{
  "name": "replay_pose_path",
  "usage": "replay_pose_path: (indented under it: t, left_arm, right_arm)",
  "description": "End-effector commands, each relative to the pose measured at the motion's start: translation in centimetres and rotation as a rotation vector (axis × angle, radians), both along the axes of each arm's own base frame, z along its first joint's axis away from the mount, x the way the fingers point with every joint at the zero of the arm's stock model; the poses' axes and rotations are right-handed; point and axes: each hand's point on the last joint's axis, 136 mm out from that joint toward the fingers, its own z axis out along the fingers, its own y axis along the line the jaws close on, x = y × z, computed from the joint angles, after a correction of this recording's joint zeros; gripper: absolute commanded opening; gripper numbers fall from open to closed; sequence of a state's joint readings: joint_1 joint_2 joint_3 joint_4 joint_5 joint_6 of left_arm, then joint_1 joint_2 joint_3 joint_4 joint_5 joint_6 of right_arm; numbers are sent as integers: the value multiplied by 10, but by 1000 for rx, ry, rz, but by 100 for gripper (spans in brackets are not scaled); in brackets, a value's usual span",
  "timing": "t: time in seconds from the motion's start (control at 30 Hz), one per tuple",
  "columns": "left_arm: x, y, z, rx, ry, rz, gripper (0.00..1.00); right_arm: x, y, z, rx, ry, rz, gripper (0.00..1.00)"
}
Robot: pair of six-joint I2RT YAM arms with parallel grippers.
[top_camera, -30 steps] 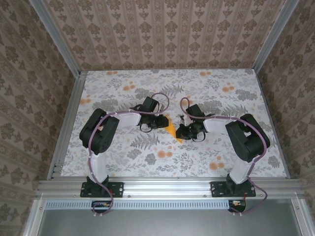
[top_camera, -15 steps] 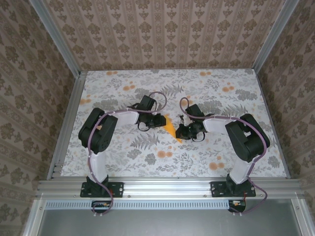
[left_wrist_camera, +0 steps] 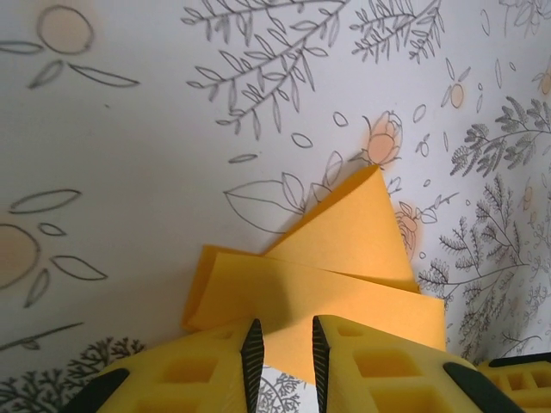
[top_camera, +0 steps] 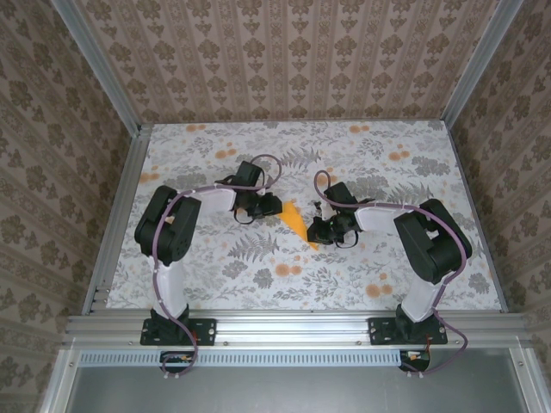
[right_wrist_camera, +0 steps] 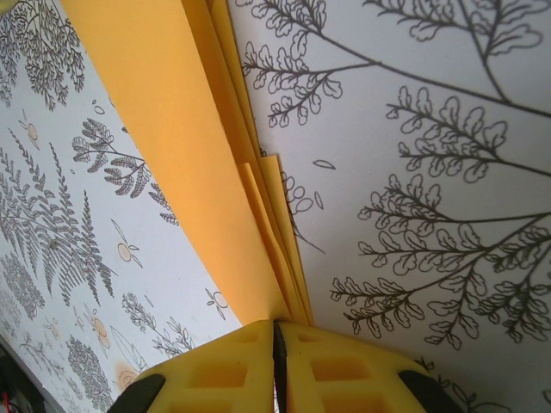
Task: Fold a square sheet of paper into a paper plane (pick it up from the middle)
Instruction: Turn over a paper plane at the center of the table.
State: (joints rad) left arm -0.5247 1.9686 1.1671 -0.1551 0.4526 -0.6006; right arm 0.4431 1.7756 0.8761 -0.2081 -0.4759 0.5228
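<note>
Paper plane (top_camera: 298,222), partly folded, orange-yellow, sits around the middle of the floral surface (top_camera: 344,288), between the two grippers. Nearest the camera is an aluminium rail (top_camera: 293,325) along the front edge, with the left arm base (top_camera: 176,329) and right arm base (top_camera: 413,331) bolted to it. Both arms reach forward and inward, elbows out to the sides, with a purple cable (top_camera: 456,232) looped along each. Right gripper (top_camera: 313,232) is at the near end of the paper plane. Its wrist view shows the fingers (right_wrist_camera: 228,370) pressed together, pinching the edge of several stacked layers. Those layers run away from the pinch toward the top left of that view. The stack looks raised off the surface at the pinch; can't tell for how much of its length. Left gripper (top_camera: 275,206) is just beside the far, wide end, on its left side. Its fingers (left_wrist_camera: 215,379) stand a narrow gap apart with nothing clamped between them. Through the gap the paper shows lying below, with a shadow on it. In the left wrist view the paper reads as a long folded band with a triangular flap pointing away from the fingers, the flap tip next to an orange blossom in the print. Farther back the floral print carries on to the patterned walls (top_camera: 284,60), which close in three sides with aluminium posts at the corners.
</note>
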Motion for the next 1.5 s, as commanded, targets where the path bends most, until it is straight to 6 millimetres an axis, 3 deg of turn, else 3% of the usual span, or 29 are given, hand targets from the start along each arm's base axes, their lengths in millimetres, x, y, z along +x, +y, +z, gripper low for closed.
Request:
replay_pose_path:
  t: [0.0,0.17,0.27,0.43,0.57,0.7,0.9,1.07,1.17,1.3,1.47]
  left_arm:
    - [21,31,-18,105,-11,80,27]
    - [30,35,-10,110,-27,92,27]
    - [41,50,-1,104,-43,130,27]
    - [44,59,21,98,-87,156,27]
    - [30,69,40,96,-116,196,30]
    - [5,81,51,101,-127,243,37]
    - [-30,95,60,101,-135,284,52]
    - [-56,89,70,138,-153,243,67]
    - [-66,81,77,151,-164,231,75]
    - [-79,55,77,133,-123,210,77]
    - [-86,8,73,107,-60,203,77]
  right_arm:
    - [-46,-56,-62,-307,173,-28,11]
    - [-45,-54,-61,-297,171,-33,11]
    - [-43,-50,-59,-275,166,-37,12]
    - [-36,-41,-48,-227,139,-35,12]
    - [-23,-23,-20,-116,66,-26,17]
    - [-6,-8,20,-20,-45,-19,25]
    - [15,-3,67,26,-196,-33,42]
    - [23,-18,80,-30,-270,-86,56]
    - [21,-18,79,-36,-266,-74,59]
    - [17,-25,71,-59,-228,-110,58]
    - [19,-57,67,-153,-258,-208,65]
